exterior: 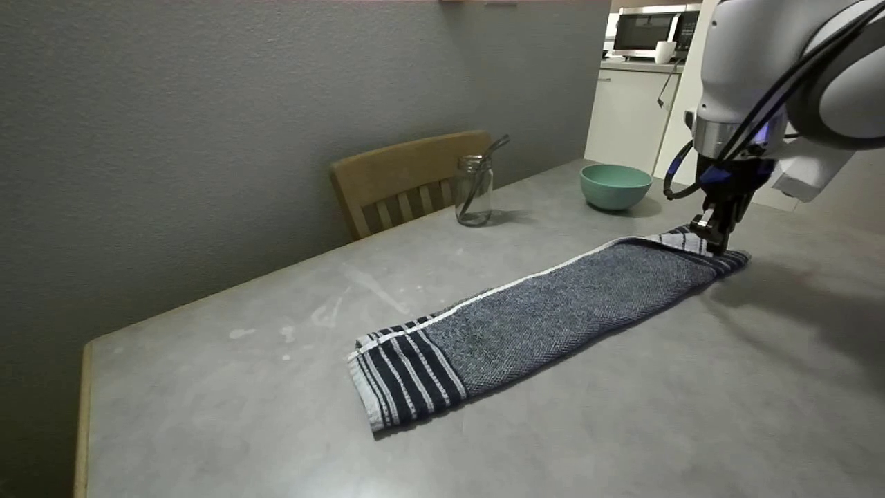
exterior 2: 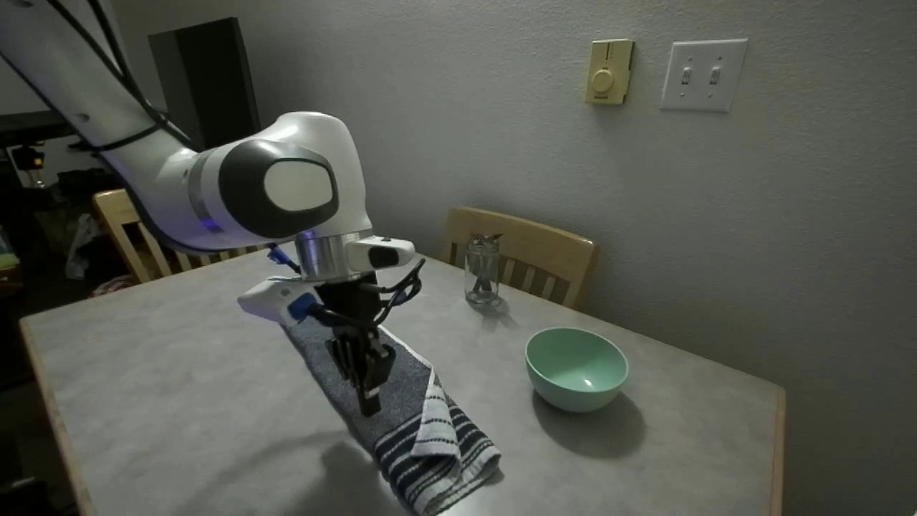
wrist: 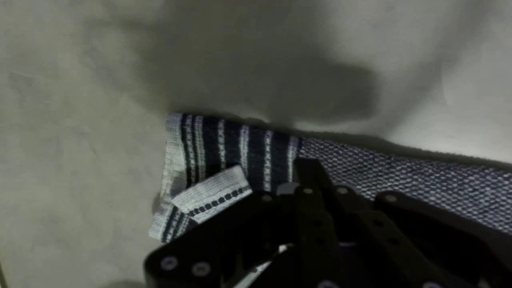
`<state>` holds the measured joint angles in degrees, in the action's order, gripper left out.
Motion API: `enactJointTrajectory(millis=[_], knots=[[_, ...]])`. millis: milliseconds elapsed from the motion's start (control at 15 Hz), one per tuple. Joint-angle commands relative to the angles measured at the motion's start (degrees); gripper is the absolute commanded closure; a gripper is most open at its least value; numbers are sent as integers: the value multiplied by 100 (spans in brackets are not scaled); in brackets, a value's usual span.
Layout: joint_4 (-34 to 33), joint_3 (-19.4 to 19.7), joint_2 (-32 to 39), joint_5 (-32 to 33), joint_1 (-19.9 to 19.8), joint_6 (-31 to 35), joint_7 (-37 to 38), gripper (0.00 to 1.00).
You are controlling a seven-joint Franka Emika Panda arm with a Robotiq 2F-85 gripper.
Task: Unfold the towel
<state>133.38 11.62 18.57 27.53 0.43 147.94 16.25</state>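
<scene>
Here's your towel (exterior: 546,311), a long, narrow strip lying on the grey table (exterior: 235,415), stripes at both ends, white edging along one side. You've got the gripper (exterior 2: 370,404) over that cloth near one striped end, fingers (wrist: 309,172) pressed together and pointing down; whether your tips touch the fabric, these views leave unclear. Just beside them, look, a pale striped corner (exterior 2: 436,426) lies turned back over the towel! The green bowl (exterior: 612,195) and the glass jar (exterior: 485,195) stand apart from the cloth.
</scene>
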Motion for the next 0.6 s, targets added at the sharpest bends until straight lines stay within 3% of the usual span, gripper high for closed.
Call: enactJointTrajectory(millis=[0, 200, 533], knots=[[-313, 522, 307, 956, 514, -143, 1254, 100], [-493, 626, 489, 1323, 543, -277, 1876, 100], [-679, 595, 783, 1196, 314, -477, 1885, 100]])
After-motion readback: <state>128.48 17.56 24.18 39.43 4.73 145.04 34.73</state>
